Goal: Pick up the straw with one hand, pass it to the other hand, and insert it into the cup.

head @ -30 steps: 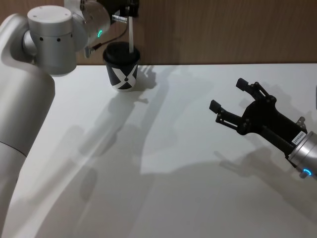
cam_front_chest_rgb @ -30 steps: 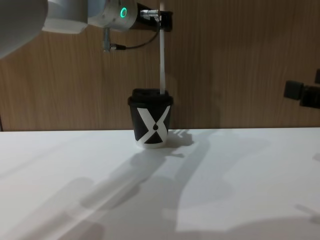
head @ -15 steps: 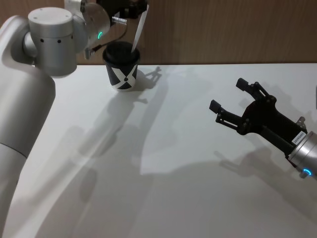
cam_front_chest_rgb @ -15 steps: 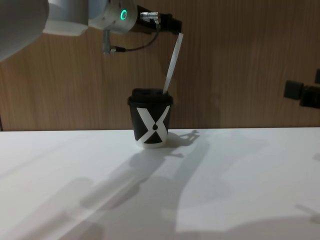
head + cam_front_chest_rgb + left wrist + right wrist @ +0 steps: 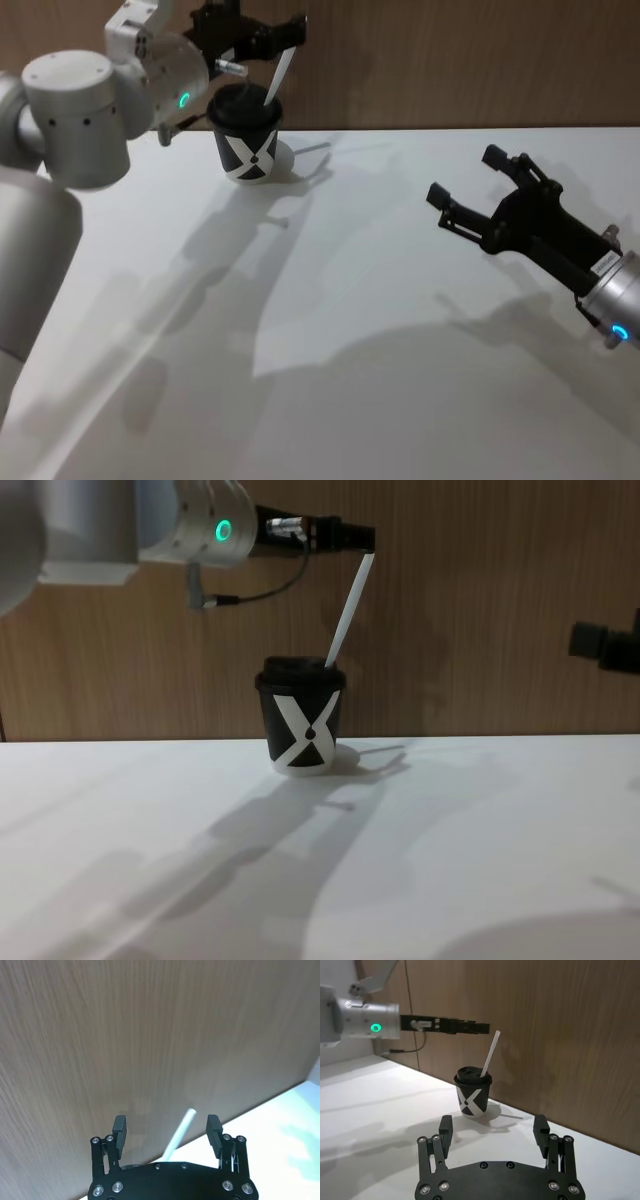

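The black cup (image 5: 245, 135) (image 5: 303, 725) with the white X stands at the table's back, just left of centre, by the wooden wall. The white straw (image 5: 278, 78) (image 5: 348, 610) (image 5: 490, 1055) sits in its lid and leans to the right. My left gripper (image 5: 285, 35) (image 5: 362, 536) (image 5: 167, 1125) hovers at the straw's top end, open, with the straw (image 5: 177, 1135) between its spread fingers and touching neither. My right gripper (image 5: 466, 174) (image 5: 493, 1122) is open and holds nothing, hanging over the right of the table, well away from the cup (image 5: 472, 1092).
A wooden wall (image 5: 450, 60) runs right behind the cup. The white table (image 5: 350, 300) stretches bare between the two arms. A black cable (image 5: 250, 580) loops under the left wrist.
The left gripper has opened and let go of the straw, which has tipped from upright to leaning right in the cup. The left arm has shifted a little; the right gripper has barely moved.
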